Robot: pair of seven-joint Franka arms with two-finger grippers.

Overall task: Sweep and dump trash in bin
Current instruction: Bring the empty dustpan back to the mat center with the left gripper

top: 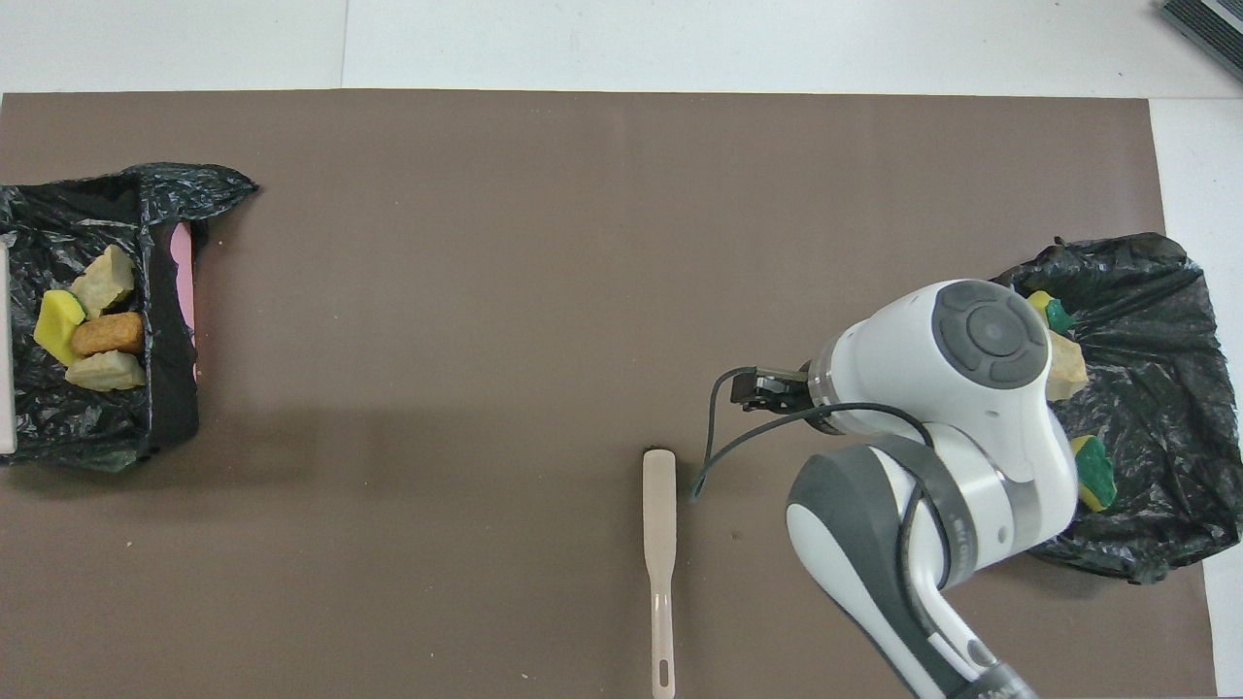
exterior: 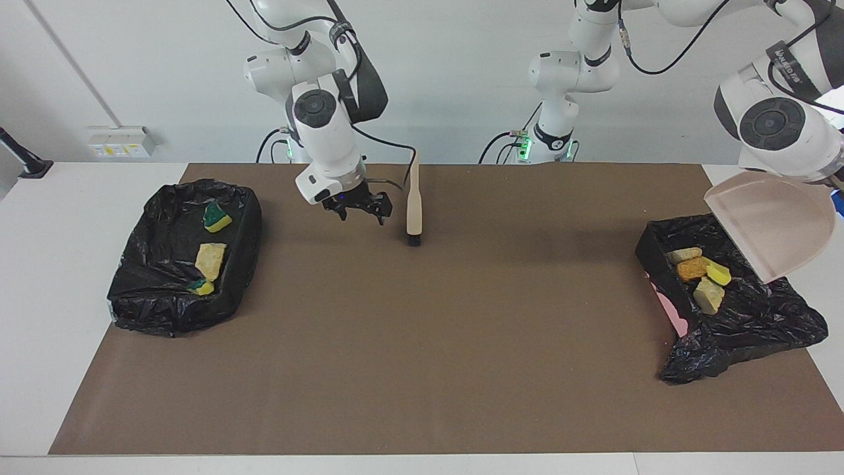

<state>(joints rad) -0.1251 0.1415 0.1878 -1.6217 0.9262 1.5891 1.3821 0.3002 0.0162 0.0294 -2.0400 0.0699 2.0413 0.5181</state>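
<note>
The left claw grips the dustpan tipped over the bin at three o'clock, dumping trash; the right claw hangs open.

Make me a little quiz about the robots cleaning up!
1. True or false: the beige dustpan still has trash in it.
2. How many trash chunks lie in the black-lined bin under the dustpan?
3. What lies on the brown mat: A) a cup, B) a brush, C) a spoon?

Key: 1. False, it is tipped and empty, held up by the left gripper. 2. Four. 3. B, beside the open right gripper.
</note>
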